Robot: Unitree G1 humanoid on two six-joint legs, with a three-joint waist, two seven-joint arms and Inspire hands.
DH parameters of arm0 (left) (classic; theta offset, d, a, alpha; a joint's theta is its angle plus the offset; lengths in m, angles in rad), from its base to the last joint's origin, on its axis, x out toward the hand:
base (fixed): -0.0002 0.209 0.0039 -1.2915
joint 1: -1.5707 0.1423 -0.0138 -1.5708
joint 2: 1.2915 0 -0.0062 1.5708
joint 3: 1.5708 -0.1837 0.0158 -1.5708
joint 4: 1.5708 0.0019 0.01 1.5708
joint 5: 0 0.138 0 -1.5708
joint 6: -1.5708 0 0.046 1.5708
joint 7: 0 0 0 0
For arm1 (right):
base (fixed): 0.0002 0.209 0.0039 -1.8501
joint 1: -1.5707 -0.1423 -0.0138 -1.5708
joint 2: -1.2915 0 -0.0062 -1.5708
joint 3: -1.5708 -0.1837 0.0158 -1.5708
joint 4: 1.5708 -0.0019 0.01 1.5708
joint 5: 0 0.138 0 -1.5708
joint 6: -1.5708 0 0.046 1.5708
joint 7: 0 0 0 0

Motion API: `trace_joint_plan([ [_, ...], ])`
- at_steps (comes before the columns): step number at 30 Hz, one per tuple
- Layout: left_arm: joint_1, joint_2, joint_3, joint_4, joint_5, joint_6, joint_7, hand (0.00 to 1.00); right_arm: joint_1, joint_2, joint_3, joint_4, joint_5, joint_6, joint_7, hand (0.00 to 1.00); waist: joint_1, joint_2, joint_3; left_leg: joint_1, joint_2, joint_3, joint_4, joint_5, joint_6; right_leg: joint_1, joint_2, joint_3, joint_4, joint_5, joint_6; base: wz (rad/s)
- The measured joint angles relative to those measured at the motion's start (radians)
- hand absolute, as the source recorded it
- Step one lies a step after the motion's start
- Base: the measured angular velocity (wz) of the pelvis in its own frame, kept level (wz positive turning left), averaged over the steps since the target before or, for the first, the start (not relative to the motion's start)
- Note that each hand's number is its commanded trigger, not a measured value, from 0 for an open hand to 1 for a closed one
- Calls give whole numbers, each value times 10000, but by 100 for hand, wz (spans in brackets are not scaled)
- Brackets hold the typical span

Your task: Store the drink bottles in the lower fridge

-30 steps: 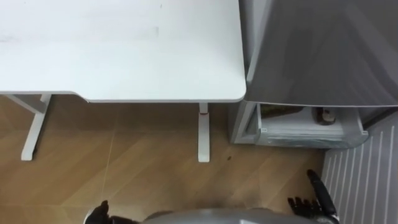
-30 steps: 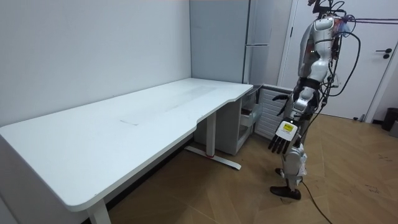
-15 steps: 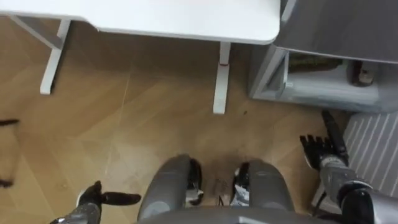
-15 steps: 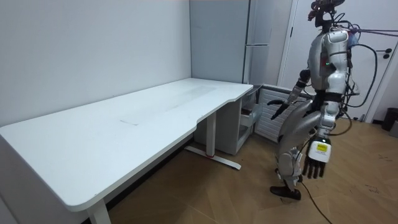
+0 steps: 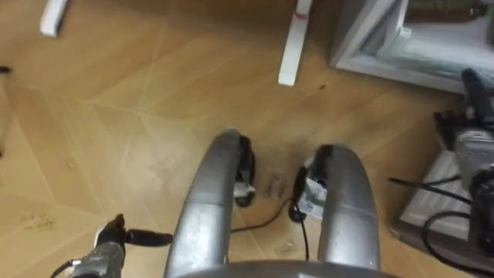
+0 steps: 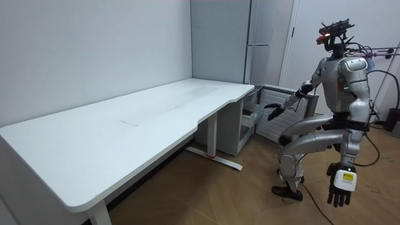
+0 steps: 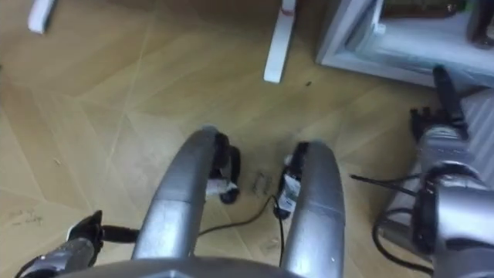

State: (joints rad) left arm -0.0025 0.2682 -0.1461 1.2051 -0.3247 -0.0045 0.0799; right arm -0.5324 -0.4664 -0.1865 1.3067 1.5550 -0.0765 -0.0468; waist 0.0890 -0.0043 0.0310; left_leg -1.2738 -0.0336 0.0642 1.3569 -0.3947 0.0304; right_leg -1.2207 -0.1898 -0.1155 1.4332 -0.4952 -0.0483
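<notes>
Change: the robot has sunk from standing into a deep squat in front of the fridge (image 6: 219,37). The head camera has tipped down to the floor before the open lower drawer (image 5: 363,46).
Right robot hand (image 6: 273,114): open, fingers straight, stretched toward the drawer and just short of its front — holding nothing.
Left robot hand (image 6: 340,186): open, fingers hanging straight, low beside the left thigh and well away from the drawer; also empty.
Meaning: this looks like lowering to reach the drawer. With no drink in either hand, the loading seems already done.
Drinks: most likely in the drawer — dark and greenish shapes (image 7: 421,9) inside the drawer may be bottles.
Counter (image 6: 125,125): beside the drawer, nothing standing on it.
Hidden: most of the drawer's inside is cut off at the top edge of the eye views.
</notes>
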Motion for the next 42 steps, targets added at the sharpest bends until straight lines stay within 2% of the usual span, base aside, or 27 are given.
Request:
trace_joint_plan([
  [1,-1,21,-105,-90,-6,7,0,0,-31,-192,74,-20,84,-57,-57,0,-39,-39,15,-116,-70,74,57,-2,-11,-160,-5,138,166,-144,32,21],
  [3,71,56,-147,-298,4,11,-26,0,-6,-434,78,-44,98,-203,-130,0,-74,-51,15,-251,-100,127,348,-251,-505,-306,-61,253,345,-220,66,14],
  [4,216,122,-150,-430,-11,9,-46,0,-23,-533,135,-221,88,-235,-229,0,-59,-65,20,-207,24,89,1025,-606,-760,-386,-246,216,538,-232,53,-21],
  [5,358,154,-152,-477,-12,4,-52,0,-55,-558,192,-356,77,-238,-242,0,-51,-70,8,2,91,-38,1584,-846,-722,-440,-397,175,715,-235,50,-49],
  [6,646,190,-161,-470,-7,-4,-100,0,-169,-673,318,-693,115,-238,-239,0,-55,-87,-37,274,99,-93,2097,-1950,-94,-609,-757,164,1162,-279,84,-53],
  [7,695,242,-163,-443,-5,-2,-129,0,-213,-847,356,-1057,162,-246,-243,0,-69,-163,23,203,-65,16,2375,-2160,161,-871,-962,311,1593,-386,143,-27],
  [8,613,318,-245,-452,5,-15,-126,0,-257,-933,372,-1245,241,-255,-270,0,-267,-180,33,67,-339,-30,2467,-2192,225,-986,-1067,396,1871,-664,278,9],
  [9,548,393,-344,-456,6,-33,-118,0,-261,-946,393,-1322,295,-264,-291,0,-341,-218,52,38,-383,-31,2469,-2192,224,-1023,-1047,459,1952,-832,368,46],
  [10,477,555,-582,-544,-8,-101,-105,0,-264,-970,401,-1432,468,-340,-331,0,-499,-307,68,-31,-380,-15,2483,-2189,219,-1072,-912,600,2051,-1101,513,53],
  [11,471,649,-635,-737,-1,-118,-108,0,-324,-1001,396,-1446,487,-403,-349,0,-593,-337,73,-108,-225,-18,2563,-2179,200,-1093,-649,646,2111,-1136,509,48],
  [12,482,668,-651,-852,-13,-94,-113,0,-369,-1016,397,-1446,469,-435,-354,0,-604,-343,77,-131,-94,-10,2612,-2166,175,-1091,-529,650,2149,-1136,497,35],
  [14,625,673,-758,-1052,-264,32,-304,0,-537,-1002,517,-1441,428,-641,-417,0,-593,-376,73,-122,221,49,2841,-2113,85,-1048,-411,595,2389,-1034,202,12],
  [16,770,676,-717,-1063,-371,69,-459,0,-553,-1020,555,-1439,410,-717,-388,0,-599,-448,92,-141,285,40,3024,-2243,35,-1083,-354,568,2585,-1128,-16,-3],
  [17,823,676,-720,-1082,-369,109,-547,0,-552,-1017,586,-1440,411,-712,-388,0,-613,-459,99,-191,369,7,3065,-2318,21,-1112,-326,486,2593,-1177,-66,-7],
  [19,842,695,-705,-1084,-369,128,-681,0,-552,-1019,671,-1489,409,-742,-390,0,-649,-467,97,-289,388,-22,3098,-2373,-14,-1202,-340,434,2600,-1209,-134,-7],
  [23,1005,836,-544,-1368,-394,83,-738,0,-561,-1031,857,-2001,411,-837,-652,0,-688,-478,102,-311,461,56,3133,-2454,61,-1276,-325,469,2611,-1202,-117,-7],
  [24,1006,906,-546,-1386,-394,46,-737,0,-573,-1064,1043,-2206,411,-959,-847,0,-642,-488,107,-282,493,100,3133,-2474,92,-1273,-308,500,2610,-1199,-106,-8],
  [28,1221,1153,-540,-1612,-385,5,-702,0,-586,-1209,1484,-2476,407,-1038,-1267,0,-565,-504,118,-268,543,164,3128,-2500,141,-1304,-318,547,2609,-1207,-120,-4],
  [33,1900,1168,-494,-1886,-371,-15,-701,0,-587,-1259,1745,-3146,17,-1060,-1766,0,-588,-517,127,-347,591,215,3117,-2540,54,-1470,-353,558,2625,-1197,-103,-5],
  [36,2339,1167,-496,-2067,-385,0,-732,0,-587,-1262,1826,-3436,-1,-1206,-2052,0,-574,-549,145,-430,591,200,3104,-2533,24,-1550,-336,554,2640,-1202,-110,0],
  [38,2453,1168,-496,-2038,-381,16,-761,0,-587,-1262,2135,-3520,-128,-1361,-2238,0,-373,-598,174,-420,734,173,3107,-2551,-13,-1558,-150,545,2604,-1203,-112,-11],
  [42,2453,1167,-543,-2035,-501,-9,-867,0,-887,-1251,2546,-3526,-158,-1514,-2661,0,-212,-696,230,-417,747,172,3005,-2524,-115,-1562,-156,518,2544,-1174,-186,-2],
])
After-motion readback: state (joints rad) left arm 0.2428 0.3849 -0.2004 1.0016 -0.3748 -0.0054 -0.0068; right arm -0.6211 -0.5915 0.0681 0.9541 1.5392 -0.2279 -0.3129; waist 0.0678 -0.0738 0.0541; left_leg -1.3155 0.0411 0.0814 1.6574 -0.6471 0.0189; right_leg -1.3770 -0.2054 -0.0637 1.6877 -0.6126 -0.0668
